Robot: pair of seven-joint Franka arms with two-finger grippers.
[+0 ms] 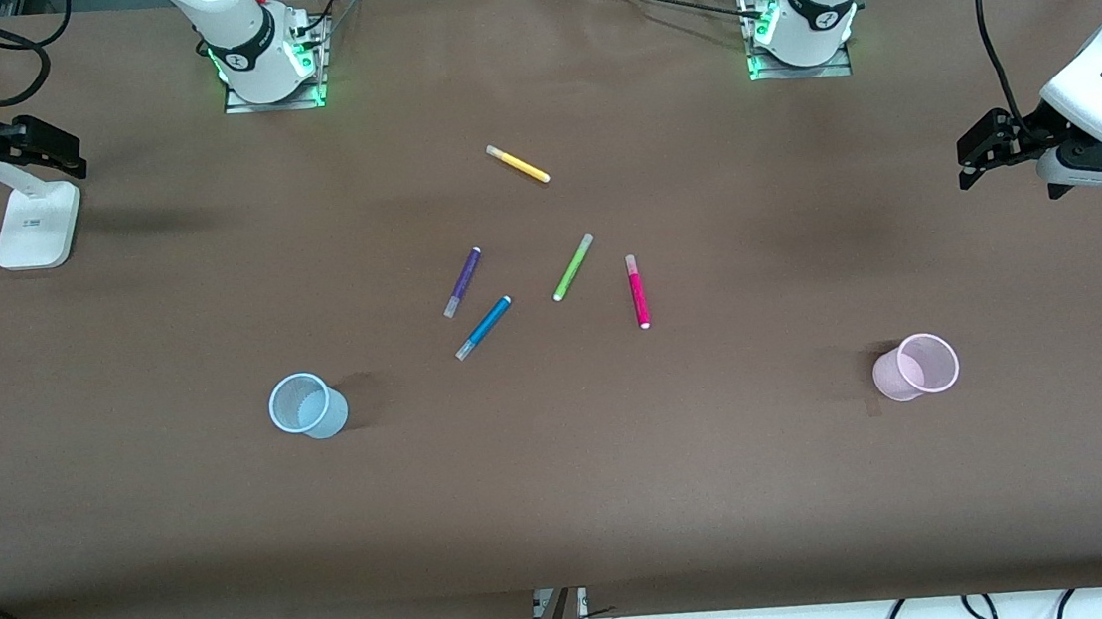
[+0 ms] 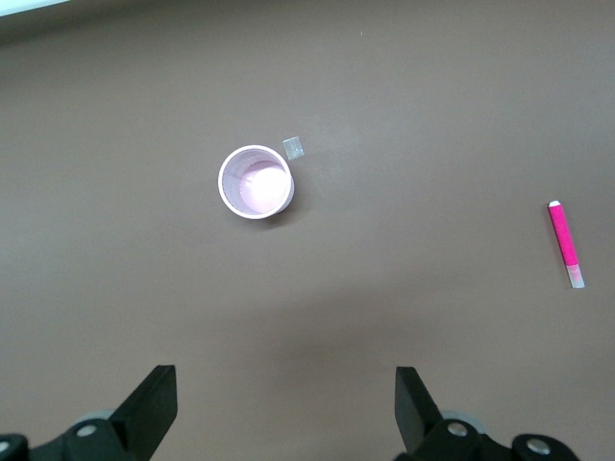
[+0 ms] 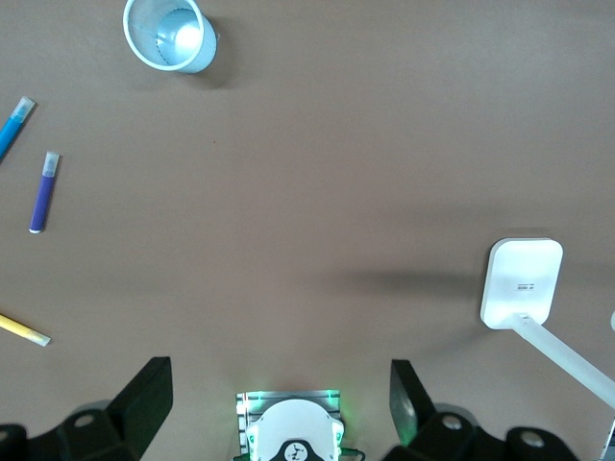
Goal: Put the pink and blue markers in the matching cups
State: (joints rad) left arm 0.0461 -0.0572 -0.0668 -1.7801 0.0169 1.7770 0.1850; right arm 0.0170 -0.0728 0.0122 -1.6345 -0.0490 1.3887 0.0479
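The pink marker (image 1: 637, 291) and the blue marker (image 1: 484, 327) lie flat mid-table. The pale blue cup (image 1: 305, 406) stands upright toward the right arm's end, and the pale pink cup (image 1: 915, 367) stands upright toward the left arm's end; both are nearer the front camera than the markers. My left gripper (image 1: 981, 152) is open and empty, up over the left arm's end; its wrist view shows the pink cup (image 2: 255, 181) and pink marker (image 2: 566, 244). My right gripper (image 1: 48, 149) is open and empty over the right arm's end; its wrist view shows the blue cup (image 3: 165, 34) and blue marker (image 3: 13, 125).
A purple pen (image 1: 462, 282) lies beside the blue marker, a lime-green pen (image 1: 573, 267) beside the pink one, and a yellow pen (image 1: 517, 164) closer to the bases. A white stand (image 1: 37, 227) sits below the right gripper. A small tape scrap (image 2: 293, 148) lies by the pink cup.
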